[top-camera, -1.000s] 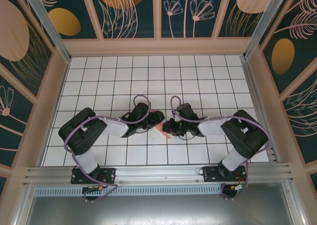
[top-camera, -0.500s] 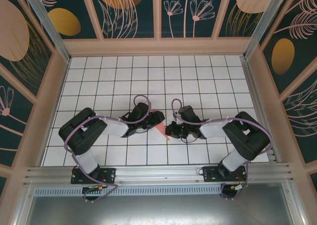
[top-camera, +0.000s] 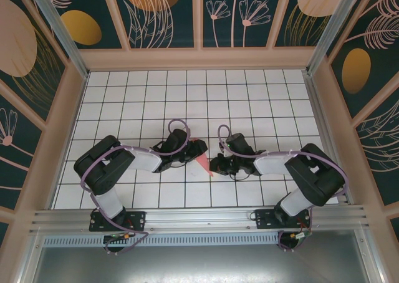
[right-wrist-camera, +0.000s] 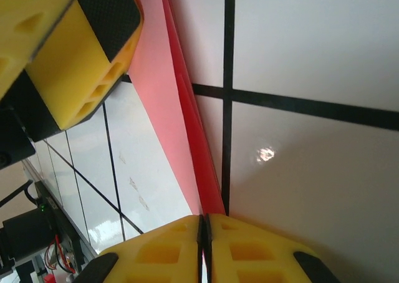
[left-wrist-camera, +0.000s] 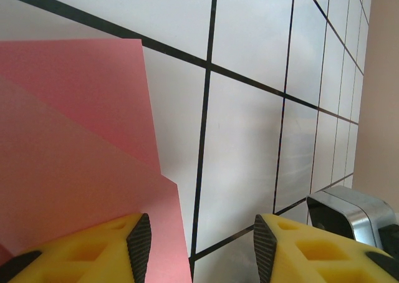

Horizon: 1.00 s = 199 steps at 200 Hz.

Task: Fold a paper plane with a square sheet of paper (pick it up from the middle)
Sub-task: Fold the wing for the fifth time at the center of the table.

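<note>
— While it is pinched, how is the sheet of paper [top-camera: 203, 165] laid?
— Its long axis is laid far-to-near between both grippers. Its edge is clamped by the closed right gripper [right-wrist-camera: 204, 224]. The left gripper [left-wrist-camera: 202, 233] is held wide, one finger above it.
— Room?
— Bare table [top-camera: 156, 96] is seen beyond both. One sheet is counted.
</note>
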Motion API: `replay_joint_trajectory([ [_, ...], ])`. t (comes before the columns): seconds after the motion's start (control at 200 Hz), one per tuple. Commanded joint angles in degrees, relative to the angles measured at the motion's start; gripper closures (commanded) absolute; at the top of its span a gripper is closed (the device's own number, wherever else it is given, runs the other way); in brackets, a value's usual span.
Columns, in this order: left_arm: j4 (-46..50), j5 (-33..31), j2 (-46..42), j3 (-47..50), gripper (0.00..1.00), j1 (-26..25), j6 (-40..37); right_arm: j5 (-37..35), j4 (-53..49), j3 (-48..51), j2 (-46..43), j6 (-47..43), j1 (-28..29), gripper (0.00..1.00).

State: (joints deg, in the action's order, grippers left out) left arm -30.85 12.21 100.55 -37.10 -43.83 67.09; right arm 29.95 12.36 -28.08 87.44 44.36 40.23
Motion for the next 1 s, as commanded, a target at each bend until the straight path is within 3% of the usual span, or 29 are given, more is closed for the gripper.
replay_joint_trajectory([
  [0.0,5.3,-0.1,2.4,0.5,0.50,0.2,-1.5,0.1,-4.1,0.2,-1.0,-1.1,0.1,0.87],
  [0.175,5.4,-0.3,2.3,0.7,0.50,0.3,-1.5,0.9,-4.0,1.5,-0.2,-1.1,0.2,0.92],
  [0.455,5.4,-0.4,2.4,0.6,0.50,0.3,-1.4,-1.0,-7.5,3.1,3.0,-2.4,1.8,0.92],
  [0.766,5.5,-0.6,2.5,0.5,0.50,0.2,-1.4,-1.5,-10.2,1.1,-2.5,-2.0,2.0,0.87],
  [0.991,5.5,-0.3,2.7,0.5,0.50,0.3,-1.4,-1.1,-10.3,1.8,-3.5,-2.0,2.0,0.90],
])
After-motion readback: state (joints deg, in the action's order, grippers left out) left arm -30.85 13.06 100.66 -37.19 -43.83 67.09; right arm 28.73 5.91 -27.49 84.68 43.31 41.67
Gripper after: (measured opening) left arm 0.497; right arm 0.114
